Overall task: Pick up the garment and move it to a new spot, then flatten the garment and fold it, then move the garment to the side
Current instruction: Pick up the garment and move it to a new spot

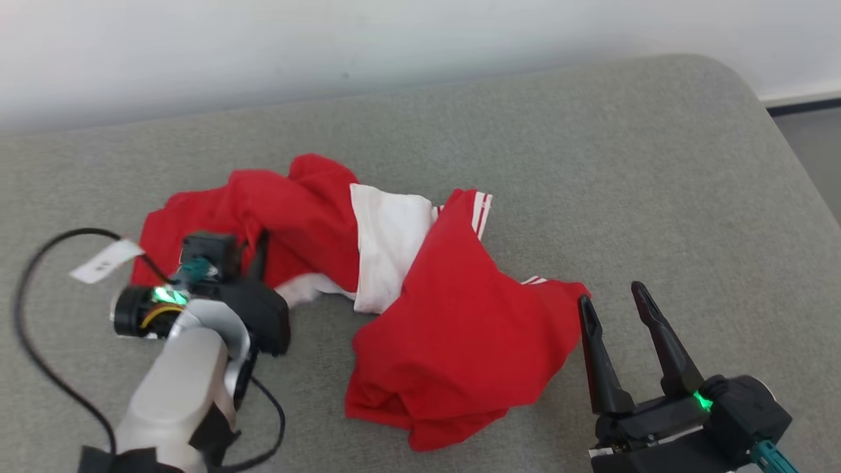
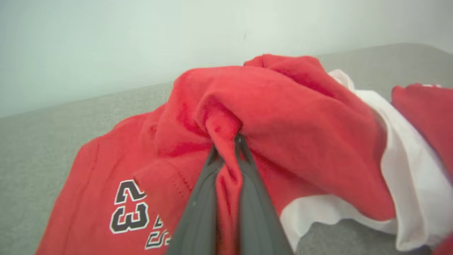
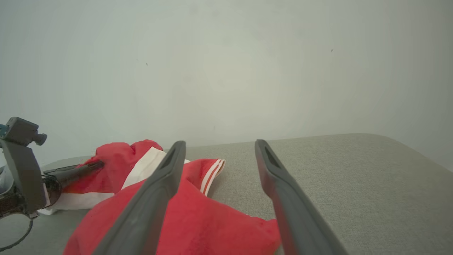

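Note:
The garment [image 1: 447,328] is a red jersey with white parts and striped trim, lying crumpled across the middle of the grey padded surface [image 1: 624,151]. My left gripper [image 1: 259,242] reaches into its left side. In the left wrist view the left gripper [image 2: 228,147] is shut on a raised red fold of the garment [image 2: 300,117], just above a printed number [image 2: 129,212]. My right gripper [image 1: 611,295] stands open just off the garment's right edge, nothing between its fingers. In the right wrist view the right gripper [image 3: 219,144] hovers over the red cloth [image 3: 198,226], with the left gripper [image 3: 95,164] at far left.
A black cable [image 1: 26,315] and a white tag [image 1: 105,259] hang by my left wrist. A pale wall [image 1: 328,39] runs behind the surface, whose rounded corner [image 1: 742,79] and right edge lie at upper right. Bare grey surface stretches to the right of the garment.

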`<state>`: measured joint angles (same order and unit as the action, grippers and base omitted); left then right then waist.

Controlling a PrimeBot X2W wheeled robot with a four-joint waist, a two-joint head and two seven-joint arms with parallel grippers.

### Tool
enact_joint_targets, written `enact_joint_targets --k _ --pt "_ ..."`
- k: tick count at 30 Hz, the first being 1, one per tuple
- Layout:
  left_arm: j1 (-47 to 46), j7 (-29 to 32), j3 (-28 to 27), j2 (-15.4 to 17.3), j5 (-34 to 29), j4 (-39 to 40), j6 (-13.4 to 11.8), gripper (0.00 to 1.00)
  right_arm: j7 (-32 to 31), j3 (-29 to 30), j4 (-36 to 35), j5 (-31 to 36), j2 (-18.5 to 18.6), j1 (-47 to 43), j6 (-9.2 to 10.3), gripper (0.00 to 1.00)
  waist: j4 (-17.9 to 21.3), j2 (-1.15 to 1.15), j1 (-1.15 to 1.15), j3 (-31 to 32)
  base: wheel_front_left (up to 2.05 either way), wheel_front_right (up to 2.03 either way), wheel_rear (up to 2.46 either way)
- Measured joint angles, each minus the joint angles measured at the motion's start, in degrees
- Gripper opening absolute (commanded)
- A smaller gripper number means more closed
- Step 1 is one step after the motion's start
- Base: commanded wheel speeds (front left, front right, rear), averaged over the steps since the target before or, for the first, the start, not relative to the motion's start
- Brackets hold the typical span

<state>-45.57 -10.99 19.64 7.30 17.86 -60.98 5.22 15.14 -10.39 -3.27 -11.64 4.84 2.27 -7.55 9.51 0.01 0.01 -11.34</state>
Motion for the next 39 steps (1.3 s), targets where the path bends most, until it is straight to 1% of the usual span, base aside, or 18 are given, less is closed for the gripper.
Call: enact_joint_targets --k 4,11,18,21,23,29,32,36,39 --pt "-0.05 -2.58 -2.38 1.83 1.98 4.9 -0.2 0.0 -0.01 0.38 0.19 -0.4 -0.05 -1.14 0.0 1.0 -1.68 0.0 0.0 1.22 0.0 0.0 0.0" --pt "-1.4 -3.25 -6.89 7.64 3.93 16.19 -1.75 0.0 -0.01 0.88 0.22 -0.46 0.1 -2.42 0.0 1.0 -6.11 0.0 0.0 2.88 0.0 0.0 0.0" --pt "-2.38 1.57 -8.78 13.47 3.92 25.39 -4.26 0.0 0.0 0.93 0.2 -0.45 0.29 -2.42 0.0 1.0 -11.47 0.0 0.0 3.51 0.0 0.0 0.0" --pt "-2.4 3.03 -9.71 16.47 3.76 27.53 -5.21 0.0 0.0 0.8 0.29 -0.44 0.58 -2.34 0.0 1.0 -13.77 0.0 0.0 3.51 0.0 0.0 0.0" --pt "-2.29 4.04 -10.24 17.88 3.76 28.33 -5.39 0.0 -0.01 0.92 0.31 -0.42 0.75 -2.3 0.0 1.0 -15.25 0.0 -0.01 3.49 0.0 0.0 0.0" --pt "0.57 5.56 -11.78 19.78 4.24 29.63 -7.55 0.0 0.0 1.24 0.44 -0.29 1.4 -2.32 0.0 1.0 -19.21 0.0 -0.01 3.6 0.0 0.0 0.0" --pt "2.34 5.59 -12.82 19.82 5.66 29.02 -8.33 0.0 0.0 1.23 0.44 -0.13 1.82 -2.28 0.0 1.0 -20.77 0.0 0.0 3.68 0.0 0.0 0.0" --pt "4.06 4.52 -14.3 19.79 6.52 25.87 -10.24 0.0 0.0 0.99 0.19 0.07 2.5 -1.95 0.0 1.0 -22.13 -0.01 -0.01 3.42 0.0 0.0 0.0" --pt "4.14 1.81 -15.7 18.85 8.1 21.09 -9.87 0.0 0.0 0.49 0.15 0.09 3.53 -1.38 0.0 1.0 -22.25 0.0 0.0 2.38 0.0 0.0 0.0"
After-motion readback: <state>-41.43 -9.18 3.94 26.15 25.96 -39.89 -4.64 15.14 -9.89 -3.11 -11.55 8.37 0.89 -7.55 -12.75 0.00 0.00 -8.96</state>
